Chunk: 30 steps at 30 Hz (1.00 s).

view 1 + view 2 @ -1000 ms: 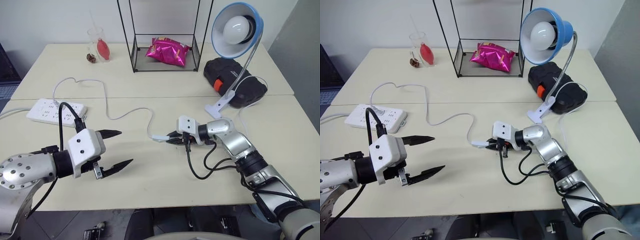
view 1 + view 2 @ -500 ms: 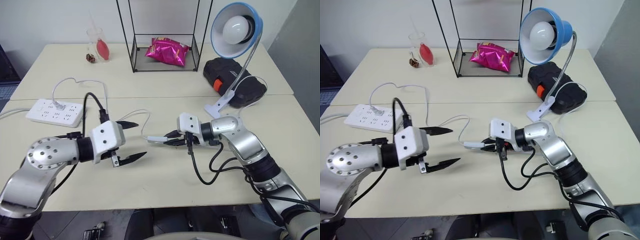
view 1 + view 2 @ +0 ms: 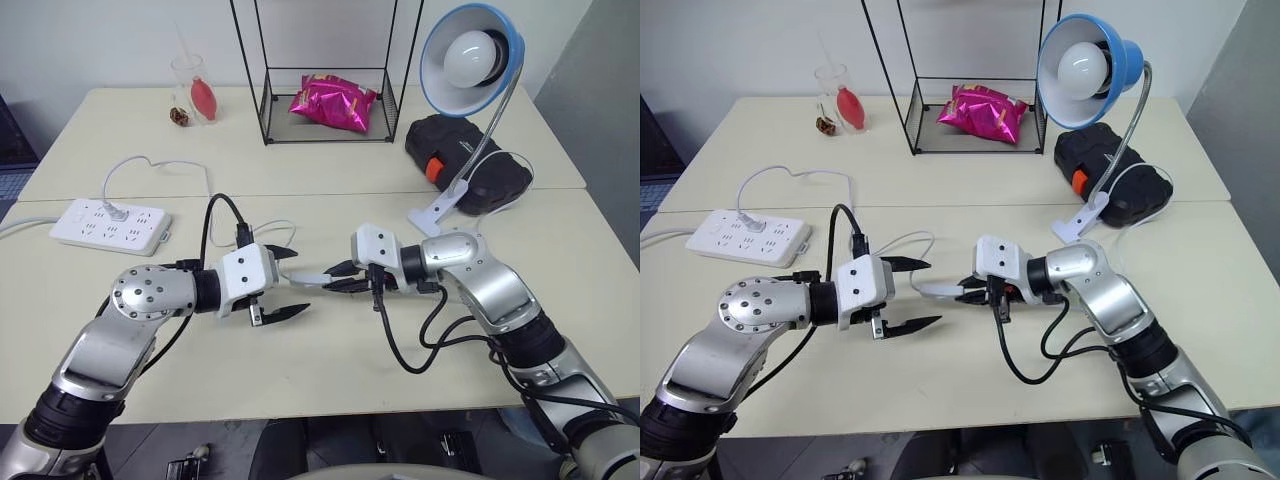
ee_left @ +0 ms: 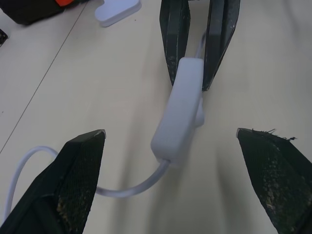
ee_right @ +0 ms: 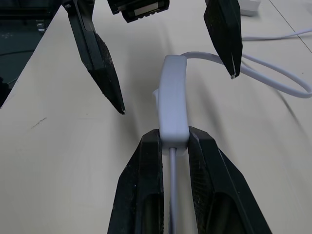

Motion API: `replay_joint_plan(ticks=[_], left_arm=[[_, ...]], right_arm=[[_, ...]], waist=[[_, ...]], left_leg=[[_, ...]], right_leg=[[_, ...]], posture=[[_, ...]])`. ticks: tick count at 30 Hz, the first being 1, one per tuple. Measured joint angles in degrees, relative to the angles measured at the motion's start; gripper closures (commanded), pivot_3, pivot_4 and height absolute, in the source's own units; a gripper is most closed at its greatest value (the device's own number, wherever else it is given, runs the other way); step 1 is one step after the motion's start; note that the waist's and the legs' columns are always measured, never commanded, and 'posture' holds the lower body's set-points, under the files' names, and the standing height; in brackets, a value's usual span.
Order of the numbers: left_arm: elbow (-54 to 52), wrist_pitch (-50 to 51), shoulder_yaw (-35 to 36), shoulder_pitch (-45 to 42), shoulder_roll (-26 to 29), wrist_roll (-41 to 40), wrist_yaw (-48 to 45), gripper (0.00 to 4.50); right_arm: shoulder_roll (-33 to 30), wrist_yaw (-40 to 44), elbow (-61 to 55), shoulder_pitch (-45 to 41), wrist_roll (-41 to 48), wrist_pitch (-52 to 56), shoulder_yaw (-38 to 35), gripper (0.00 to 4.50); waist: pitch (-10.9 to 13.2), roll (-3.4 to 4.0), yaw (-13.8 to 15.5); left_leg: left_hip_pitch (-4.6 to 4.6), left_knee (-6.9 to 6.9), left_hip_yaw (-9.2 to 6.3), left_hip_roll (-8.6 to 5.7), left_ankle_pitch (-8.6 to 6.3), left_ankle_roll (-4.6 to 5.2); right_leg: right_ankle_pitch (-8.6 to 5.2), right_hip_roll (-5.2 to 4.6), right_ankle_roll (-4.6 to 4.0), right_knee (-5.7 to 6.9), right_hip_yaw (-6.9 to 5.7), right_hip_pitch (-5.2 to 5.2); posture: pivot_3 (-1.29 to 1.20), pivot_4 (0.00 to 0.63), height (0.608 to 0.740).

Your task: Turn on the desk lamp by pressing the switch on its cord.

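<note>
The desk lamp (image 3: 470, 55), with a blue shade and a white bulb, is clipped by its white base (image 3: 437, 213) at the back right. Its thin white cord (image 3: 140, 159) winds across the table to the small white switch (image 3: 312, 277). My right gripper (image 3: 335, 278) is shut on one end of the switch and holds it well above the table, pointing left. My left gripper (image 3: 302, 280) is open, with a finger on either side of the switch's free end and not touching it. The wrist views show the switch (image 4: 178, 109) (image 5: 174, 102) between both pairs of fingers.
A white power strip (image 3: 110, 225) lies at the left. At the back stand a wire frame holding a pink bag (image 3: 328, 100), a glass (image 3: 195, 95) and a black case (image 3: 468, 165). Black cables (image 3: 400, 340) loop under my right wrist.
My left gripper has moved right and forward, still open, until its fingers flank the switch. My right gripper has lifted the switch and drawn it back, still shut on it.
</note>
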Motion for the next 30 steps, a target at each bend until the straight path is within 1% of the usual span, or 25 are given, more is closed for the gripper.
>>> replay_joint_plan(ticks=[1, 2, 6, 9, 10, 11, 16, 18, 21, 26, 28, 29, 30], left_arm=[[0.0, 0.0, 0.0, -0.1, -0.1, 0.0, -0.1, 0.36], [0.0, 0.1, 0.0, -0.4, -0.3, 0.0, -0.1, 0.46], [0.0, 0.4, 0.0, -0.7, -0.6, 0.0, -0.2, 1.36], [0.6, 0.4, 0.0, -0.7, -0.6, 0.0, -0.2, 1.9], [0.8, 0.4, 0.0, -0.7, -0.6, 0.1, -0.2, 2.22], [0.9, 0.4, 0.0, -0.7, -0.6, 0.1, -0.1, 2.34], [1.1, -0.1, -0.8, -0.7, -1.4, 1.3, 0.0, 3.43], [1.3, -0.1, -1.2, -0.7, -1.7, 1.6, -0.1, 3.73], [1.5, -0.1, -1.4, -0.7, -2.0, 1.7, -0.2, 3.85], [1.6, -0.2, -1.4, -0.7, -2.1, 1.7, -0.4, 3.86], [1.6, -0.4, -1.4, -0.6, -2.0, 1.6, -0.7, 3.16], [1.7, -0.6, -1.4, -0.6, -2.1, 1.7, -0.7, 3.04], [1.8, -1.0, -1.3, -0.6, -2.1, 1.7, -0.5, 2.79]], right_arm=[[-0.1, 0.0, -0.1, 0.0, 0.0, 0.1, 0.0, 4.14], [-0.3, 0.0, -0.2, 0.0, 0.0, 0.1, 0.0, 4.14], [-0.9, 0.0, -0.2, 0.0, 0.0, 0.4, 0.1, 4.14], [-1.0, 0.0, -0.2, 0.1, 0.0, 0.5, 0.2, 4.14], [-1.1, 0.0, -0.3, 0.1, 0.1, 0.5, 0.2, 4.14], [-1.1, 0.0, -0.3, 0.1, 0.1, 0.5, 0.2, 4.14], [-1.4, -0.4, -0.3, 0.2, 0.0, 0.6, 0.3, 4.14], [-1.6, -0.4, -0.3, 0.2, 0.0, 0.6, 0.3, 4.14], [-1.7, -0.4, -0.3, 0.2, 0.0, 0.6, 0.3, 4.14], [-1.8, -0.3, -0.3, 0.2, 0.0, 0.6, 0.3, 4.14], [-1.8, -0.1, -0.3, 0.2, 0.0, 0.6, 0.4, 4.14], [-1.7, 0.0, -0.3, 0.2, 0.1, 0.6, 0.4, 4.14], [-1.6, 0.0, -0.3, 0.2, 0.2, 0.6, 0.4, 4.14]], waist=[[0.0, 0.0, 0.0], [0.0, 0.0, 0.0], [0.0, 0.0, 0.0], [0.0, 0.0, 0.0], [0.0, 0.0, 0.0], [0.0, 0.0, 0.0], [0.0, 0.0, 0.0], [0.0, 0.0, 0.0], [0.0, 0.0, 0.0], [0.0, 0.0, 0.0], [0.0, 0.0, 0.0], [0.0, 0.0, 0.0], [0.0, 0.0, 0.0]], left_leg=[[0.0, 0.0, -0.01, 0.01, 0.0, 0.0], [0.0, 0.01, -0.01, 0.01, 0.0, 0.0], [0.01, 0.01, 0.0, 0.01, 0.0, 0.0], [0.01, 0.01, -0.01, 0.01, 0.0, 0.0], [0.0, 0.01, -0.01, 0.01, 0.0, 0.0], [0.0, 0.01, -0.01, 0.01, 0.0, 0.0], [0.0, 0.01, 0.0, -0.01, 0.0, 0.0], [0.0, 0.01, 0.0, -0.01, 0.0, 0.0], [0.01, 0.01, -0.01, 0.02, 0.0, 0.0], [0.0, 0.01, -0.01, 0.02, 0.0, 0.0], [0.0, 0.01, 0.0, 0.01, 0.0, 0.0], [0.0, 0.01, -0.01, 0.01, 0.0, 0.0], [0.01, 0.01, -0.01, 0.02, 0.0, 0.0]], right_leg=[[0.0, 0.0, 0.0, 0.0, 0.0, 0.0], [0.0, 0.0, 0.0, 0.0, 0.0, 0.0], [0.0, 0.0, 0.0, 0.01, 0.0, 0.0], [0.0, 0.0, 0.0, 0.01, 0.0, 0.0], [0.0, 0.0, 0.0, 0.0, 0.0, 0.0], [0.0, 0.0, 0.0, 0.0, 0.0, 0.0], [0.0, 0.0, 0.0, 0.0, 0.0, 0.0], [0.0, 0.0, 0.0, 0.0, 0.0, 0.01], [0.0, 0.0, 0.0, 0.0, 0.0, 0.0], [0.0, 0.0, 0.0, 0.0, 0.0, 0.0], [0.0, 0.0, 0.0, 0.0, 0.0, 0.0], [0.0, 0.0, 0.0, 0.0, 0.0, 0.0], [0.0, 0.0, 0.0, 0.0, 0.0, 0.0]], posture=[[0.0, 0.15, 0.74], [0.0, 0.15, 0.74], [0.0, 0.15, 0.74], [0.0, 0.15, 0.74], [0.0, 0.15, 0.74], [0.0, 0.15, 0.74], [0.0, 0.15, 0.74], [0.0, 0.15, 0.74], [0.0, 0.15, 0.74], [0.0, 0.15, 0.74], [0.0, 0.15, 0.74], [0.0, 0.15, 0.74], [0.0, 0.15, 0.74]])
